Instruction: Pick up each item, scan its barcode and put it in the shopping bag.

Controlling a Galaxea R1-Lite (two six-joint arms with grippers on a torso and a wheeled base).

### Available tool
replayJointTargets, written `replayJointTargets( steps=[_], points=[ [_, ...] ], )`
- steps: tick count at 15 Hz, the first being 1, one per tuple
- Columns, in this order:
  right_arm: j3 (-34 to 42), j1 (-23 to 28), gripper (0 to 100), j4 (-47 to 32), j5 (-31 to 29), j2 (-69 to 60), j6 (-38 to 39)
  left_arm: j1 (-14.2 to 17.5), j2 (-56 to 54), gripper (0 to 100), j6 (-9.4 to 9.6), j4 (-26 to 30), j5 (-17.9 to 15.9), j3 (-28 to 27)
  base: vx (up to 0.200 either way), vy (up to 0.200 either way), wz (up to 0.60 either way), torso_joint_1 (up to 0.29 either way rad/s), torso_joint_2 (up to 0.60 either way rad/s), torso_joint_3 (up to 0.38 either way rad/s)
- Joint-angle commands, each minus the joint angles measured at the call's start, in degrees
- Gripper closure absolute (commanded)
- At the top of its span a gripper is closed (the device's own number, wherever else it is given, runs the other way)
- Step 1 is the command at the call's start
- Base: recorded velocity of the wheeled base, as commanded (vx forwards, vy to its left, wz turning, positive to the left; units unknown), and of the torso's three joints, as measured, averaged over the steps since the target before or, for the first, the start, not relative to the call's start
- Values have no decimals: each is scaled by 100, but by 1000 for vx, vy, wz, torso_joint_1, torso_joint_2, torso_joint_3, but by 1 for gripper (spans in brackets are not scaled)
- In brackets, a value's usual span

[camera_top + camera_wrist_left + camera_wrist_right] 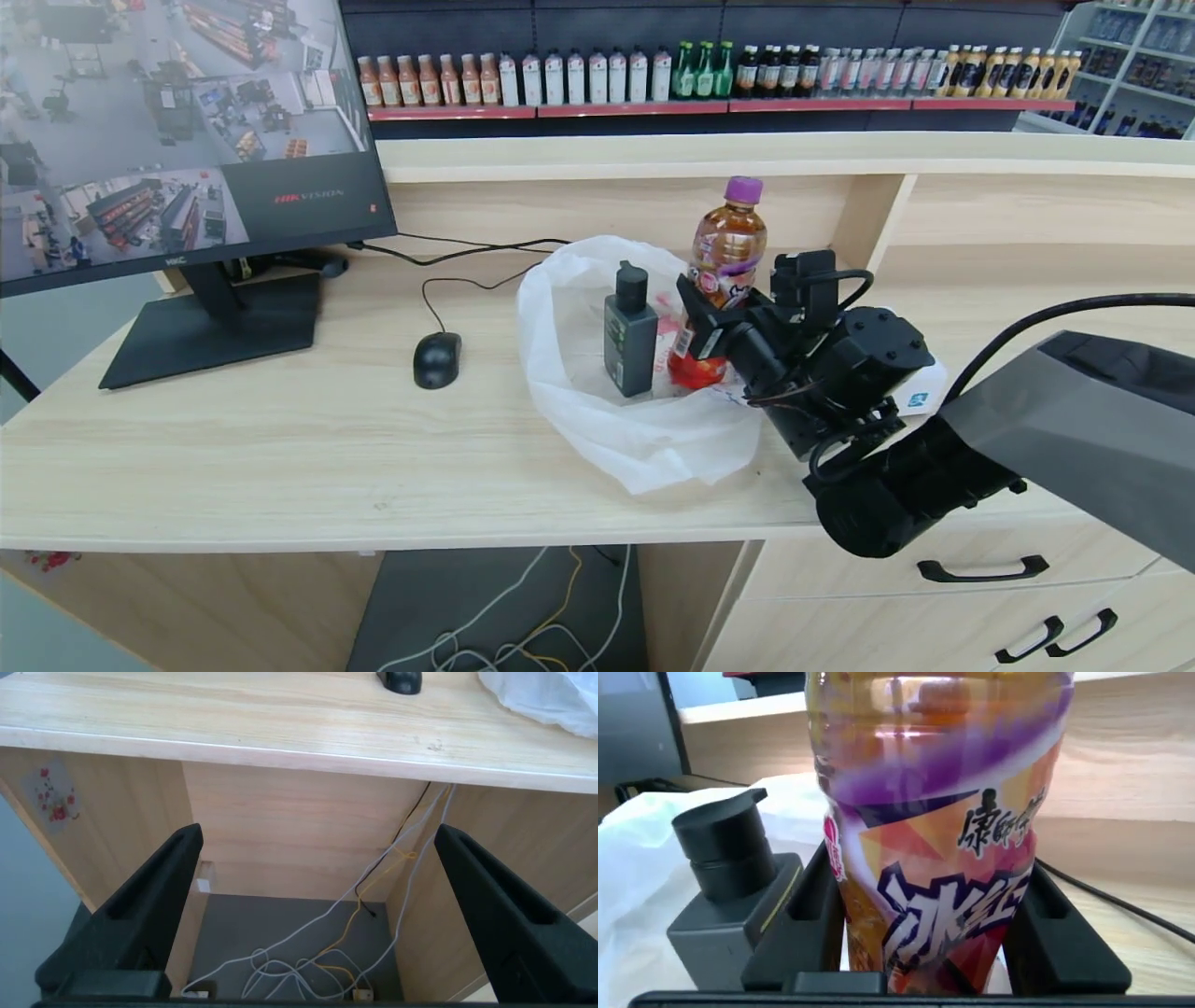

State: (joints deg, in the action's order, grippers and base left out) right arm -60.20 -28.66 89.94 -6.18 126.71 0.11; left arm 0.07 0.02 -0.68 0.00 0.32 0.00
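Left wrist view has my left gripper [320, 840] low in front of the counter [234, 719], its fingers [149, 896] spread wide with nothing between them. They face the open recess under the counter, where loose cables [308, 961] lie on the floor.

On the counter top the monitor [177, 131] stands at the far left on its flat black foot. To its right lies the black mouse [437, 359], near the white shopping bag [597, 420], whose mouth gapes open.

A dark bottle [630, 331] with a black cap stands upright inside the bag. Just beside it on the right is the drink bottle [728, 243] with the purple cap, also upright, its red base down in the mouth of the bag. I cannot tell whether it rests on the bottom.

My right gripper [702, 322] comes in from the right, and its fingers [799, 915] are pressed against both sides of the drink bottle's lower half, over the label. Below the counter at the far right are drawers with black handles [980, 569].
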Motion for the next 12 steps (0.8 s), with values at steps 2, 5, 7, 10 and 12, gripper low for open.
replayJointTargets(
  steps=[2,5,7,10,12],
  points=[
    [-80,-8,100,6,-6,267,15,1,-2,0,-2,0,3,0,0,0,0,0,0,0],
    [-133,-8,100,6,-6,442,15,1,-2,0,-2,0,3,0,0,0,0,0,0,0],
    [-115,-8,100,6,-6,486,15,1,-2,0,-2,0,3,0,0,0,0,0,0,0],
    [-62,-61,100,6,-6,521,15,1,-2,0,-2,0,3,0,0,0,0,0,0,0],
    [78,-96,100,6,-6,521,15,1,-2,0,-2,0,3,0,0,0,0,0,0,0]
  ],
)
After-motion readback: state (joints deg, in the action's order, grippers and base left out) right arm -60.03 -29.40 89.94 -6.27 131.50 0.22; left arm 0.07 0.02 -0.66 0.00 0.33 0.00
